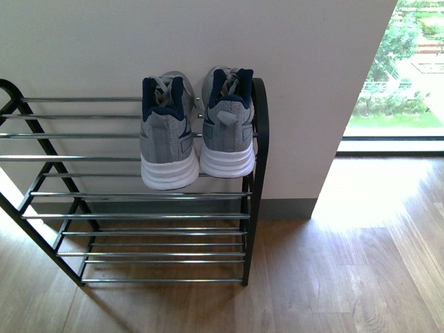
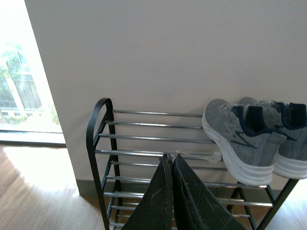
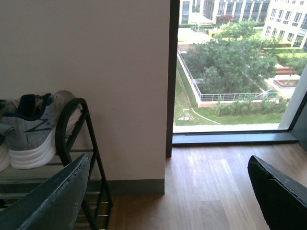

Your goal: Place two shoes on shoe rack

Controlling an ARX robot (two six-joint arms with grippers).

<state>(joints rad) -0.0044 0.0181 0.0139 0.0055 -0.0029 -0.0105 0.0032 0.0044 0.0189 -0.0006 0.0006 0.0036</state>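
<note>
The placing step is being judged as done, and only the closing of the task is being dealt with: both shoes are being carried by the rack and neither is being held.

In the front view, two grey knit sneakers with thick white soles and navy lining are being shown in the upper middle of the frame, heels toward the camera, side by side. They are being supported on the top tier of a black metal shoe rack with shiny chrome rods, at its right end, just beside the rounded side loop. The sneaker nearer the frame's left is being shown a little lower than its partner. No arm is being shown in this view.

In the left wrist view, the left arm's dark fingers are being pressed together with nothing between them. The sneakers are being shown well apart from them, off to one side on the upper rods.

In the right wrist view, the right arm's dark fingers are being held wide apart and empty, with one sneaker being seen beyond the rack's side loop, clear of them.

The next move is being judged to call only for both arms being drawn away without the rods or the pair being nudged.
</note>
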